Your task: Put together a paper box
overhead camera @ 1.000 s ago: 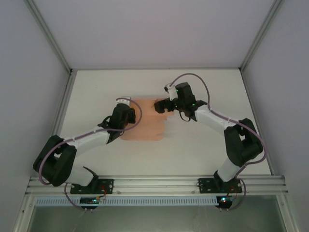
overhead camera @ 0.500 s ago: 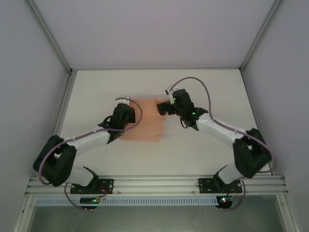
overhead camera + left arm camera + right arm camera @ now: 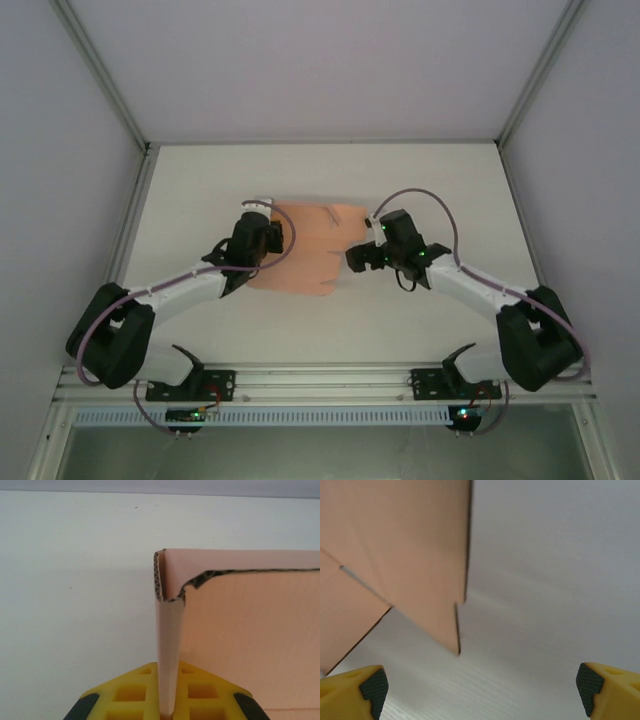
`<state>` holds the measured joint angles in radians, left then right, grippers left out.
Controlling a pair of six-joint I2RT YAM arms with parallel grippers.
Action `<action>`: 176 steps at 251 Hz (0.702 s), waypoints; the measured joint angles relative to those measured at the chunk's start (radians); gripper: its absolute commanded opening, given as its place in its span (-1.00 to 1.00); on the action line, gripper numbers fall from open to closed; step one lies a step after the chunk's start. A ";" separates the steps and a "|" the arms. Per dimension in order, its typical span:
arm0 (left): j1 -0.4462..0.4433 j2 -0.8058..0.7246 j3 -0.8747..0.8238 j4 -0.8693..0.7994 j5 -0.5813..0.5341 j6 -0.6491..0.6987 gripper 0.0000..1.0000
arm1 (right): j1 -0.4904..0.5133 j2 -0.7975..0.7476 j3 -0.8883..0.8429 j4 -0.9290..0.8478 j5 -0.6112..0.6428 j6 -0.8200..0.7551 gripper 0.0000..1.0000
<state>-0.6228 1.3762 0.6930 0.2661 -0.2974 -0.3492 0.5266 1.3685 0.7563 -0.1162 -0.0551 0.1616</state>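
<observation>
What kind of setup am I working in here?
Probably a lab robot cell rather than a home or shop: a bare white table boxed in by plain pale panels on aluminium framing, with the paper box lying on it.

Got the left gripper (image 3: 169, 692) pinched tight on an upright flap of the paper box (image 3: 245, 630), arm stretched forward and inward. Got the right gripper (image 3: 480, 680) spread wide, gripping nothing, forearm angled inward, wrist pointing left.

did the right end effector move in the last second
Yes. The right end effector has drawn away from the table's far edge, toward the near side and slightly right.
</observation>
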 measured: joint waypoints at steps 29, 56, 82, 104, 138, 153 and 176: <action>0.001 -0.001 0.000 -0.002 0.013 0.009 -1.00 | -0.003 0.058 0.048 0.045 -0.023 0.003 0.99; 0.008 -0.001 0.000 -0.002 0.014 0.016 -1.00 | -0.006 0.086 0.099 0.090 -0.043 0.003 0.99; 0.007 0.000 0.000 -0.003 0.029 0.016 -1.00 | -0.002 0.125 0.148 0.136 -0.066 0.003 0.99; 0.007 0.005 0.000 0.000 0.042 0.014 -1.00 | 0.010 0.167 0.172 0.167 -0.069 0.003 0.99; 0.008 0.027 0.015 -0.005 0.047 0.011 -1.00 | 0.049 0.240 0.205 0.172 -0.067 -0.002 0.99; 0.008 0.035 0.023 -0.011 0.047 0.011 -1.00 | 0.065 0.262 0.216 0.167 -0.063 -0.006 0.99; 0.008 0.040 0.025 -0.022 0.044 0.010 -1.00 | 0.074 0.267 0.222 0.165 -0.054 -0.006 0.98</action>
<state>-0.6147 1.4158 0.7177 0.2443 -0.2531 -0.3389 0.6010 1.6360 0.9787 0.0486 -0.1089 0.1558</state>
